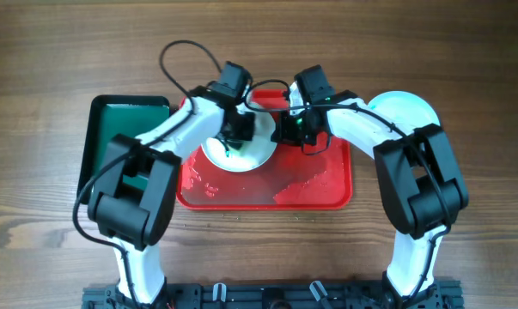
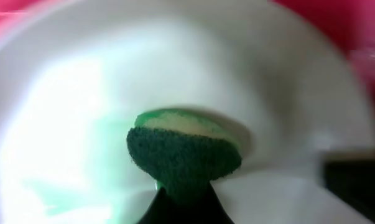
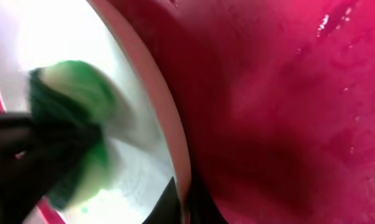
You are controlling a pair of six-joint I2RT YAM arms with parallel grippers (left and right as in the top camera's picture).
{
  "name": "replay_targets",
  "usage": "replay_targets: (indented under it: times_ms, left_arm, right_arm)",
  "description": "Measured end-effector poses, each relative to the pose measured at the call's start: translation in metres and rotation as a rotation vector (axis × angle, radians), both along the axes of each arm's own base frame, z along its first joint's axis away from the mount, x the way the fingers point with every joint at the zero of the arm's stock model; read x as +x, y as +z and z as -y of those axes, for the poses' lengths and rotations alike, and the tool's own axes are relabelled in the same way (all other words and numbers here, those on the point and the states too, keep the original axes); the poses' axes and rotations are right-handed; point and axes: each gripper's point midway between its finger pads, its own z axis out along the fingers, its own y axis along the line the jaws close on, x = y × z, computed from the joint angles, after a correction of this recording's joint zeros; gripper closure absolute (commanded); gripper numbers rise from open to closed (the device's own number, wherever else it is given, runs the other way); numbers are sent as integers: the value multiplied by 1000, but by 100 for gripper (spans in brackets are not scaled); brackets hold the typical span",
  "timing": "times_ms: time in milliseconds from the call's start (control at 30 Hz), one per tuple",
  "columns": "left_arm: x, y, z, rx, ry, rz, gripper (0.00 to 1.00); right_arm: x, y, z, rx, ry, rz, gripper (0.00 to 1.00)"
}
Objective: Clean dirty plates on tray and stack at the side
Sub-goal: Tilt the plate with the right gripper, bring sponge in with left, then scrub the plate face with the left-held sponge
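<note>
The round, shallow white plate lay inside the large red plastic tray, in the tray's left half and close to its far rim. Its glazed face was smooth and bright, with a faint green wash around the centre. My left pincer was clenched on a round sponge and pressed it against the middle of the plate. My right pincer gripped the plate's rim on the side facing the tray's middle.

The tray had rounded corners and a raised rim. Its glossy floor was wet, with pale water streaks toward its near rim.

Only the left wrist view showed the sponge's build: a coarse, dark green scouring layer over a pale yellow foam back. From overhead, my pincer hid most of it. The right wrist view showed the plate's thin pale edge curving past, with my dark fingertips on either side of it and the sponge a green blur beyond.

Only the overhead view took in the surroundings. A second pale aqua plate sat off the tray's far right corner, partly behind my right arm. A narrower dark green tray lay just beside the red tray's left rim. Both rested on the brown wooden table.
</note>
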Motion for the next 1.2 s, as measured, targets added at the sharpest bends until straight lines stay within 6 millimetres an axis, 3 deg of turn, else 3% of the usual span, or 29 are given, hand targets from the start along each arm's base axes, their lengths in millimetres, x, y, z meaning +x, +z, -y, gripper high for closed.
replay_targets:
  times_ms: [100,267,367,500,600,767,1000,1200]
  left_arm:
    - [-5,0,13,-28,-32,-8,96]
    - [-4,-1,9,-18,26,-12,96]
    - [7,-1,-8,80,169,39,96]
    - [31,2,-66,266,370,147,96]
    - [30,2,-81,312,405,144,96]
    - [14,-1,-69,263,249,43,96]
    - [-32,-3,-28,140,-162,-117,96]
    - [-38,-2,11,33,-329,-74,96]
  right_arm:
    - [0,0,0,16,21,12,96]
    - [1,0,-1,18,37,27,96]
    - [1,0,-4,32,46,31,96]
    - [-2,0,-8,38,57,27,96]
    - [-5,1,-14,44,71,27,96]
    - [-8,0,-12,40,71,16,96]
    - [-8,0,-11,40,88,22,96]
    - [-8,0,-11,42,89,21,96]
